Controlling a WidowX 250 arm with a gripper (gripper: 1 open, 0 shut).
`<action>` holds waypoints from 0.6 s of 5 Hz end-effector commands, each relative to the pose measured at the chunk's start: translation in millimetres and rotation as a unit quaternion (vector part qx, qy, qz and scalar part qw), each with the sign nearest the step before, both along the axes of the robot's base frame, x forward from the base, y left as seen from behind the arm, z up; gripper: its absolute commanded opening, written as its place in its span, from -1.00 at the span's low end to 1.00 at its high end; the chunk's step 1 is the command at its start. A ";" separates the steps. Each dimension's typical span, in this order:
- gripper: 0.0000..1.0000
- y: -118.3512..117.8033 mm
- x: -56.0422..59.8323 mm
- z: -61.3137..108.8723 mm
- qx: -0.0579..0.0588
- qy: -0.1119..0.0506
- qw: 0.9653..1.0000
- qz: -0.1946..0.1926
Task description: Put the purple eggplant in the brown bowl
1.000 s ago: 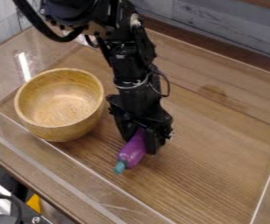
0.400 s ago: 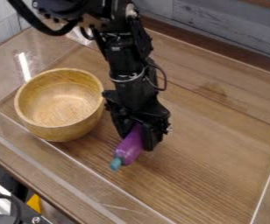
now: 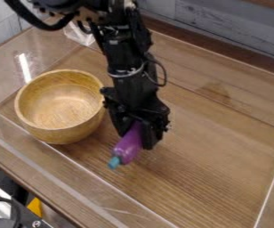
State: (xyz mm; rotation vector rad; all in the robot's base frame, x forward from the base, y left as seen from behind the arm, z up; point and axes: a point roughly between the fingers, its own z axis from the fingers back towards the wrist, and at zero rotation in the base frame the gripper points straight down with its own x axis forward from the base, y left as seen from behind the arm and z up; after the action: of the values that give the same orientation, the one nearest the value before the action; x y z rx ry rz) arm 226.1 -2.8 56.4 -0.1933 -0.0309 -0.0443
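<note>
The purple eggplant (image 3: 127, 148) hangs tilted just over the wooden table, its teal stem cap pointing down and to the left. My gripper (image 3: 136, 133) is shut on its upper end, with the black fingers on either side of it. The brown bowl (image 3: 61, 105) stands on the table to the left, about a hand's width from the eggplant, and holds nothing. The arm reaches down from the top of the view.
A clear plastic wall (image 3: 164, 210) runs along the front and sides of the wooden table (image 3: 222, 134). A grey plank backdrop lies behind the table at the top right.
The gripper with the eggplant has shifted a little left toward the bowl and lifted slightly. The bowl has stayed in place.
</note>
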 end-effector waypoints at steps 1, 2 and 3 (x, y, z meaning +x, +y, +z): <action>-1.00 7.6 9.0 20.5 0.006 -0.033 0.999 0.006; -1.00 10.8 7.6 24.8 0.007 -0.031 0.999 0.007; -1.00 27.6 6.3 33.4 0.015 -0.036 0.999 0.019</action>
State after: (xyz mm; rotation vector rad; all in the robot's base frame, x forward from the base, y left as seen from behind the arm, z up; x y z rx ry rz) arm 223.9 21.9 76.3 -0.1759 -0.0468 -0.0054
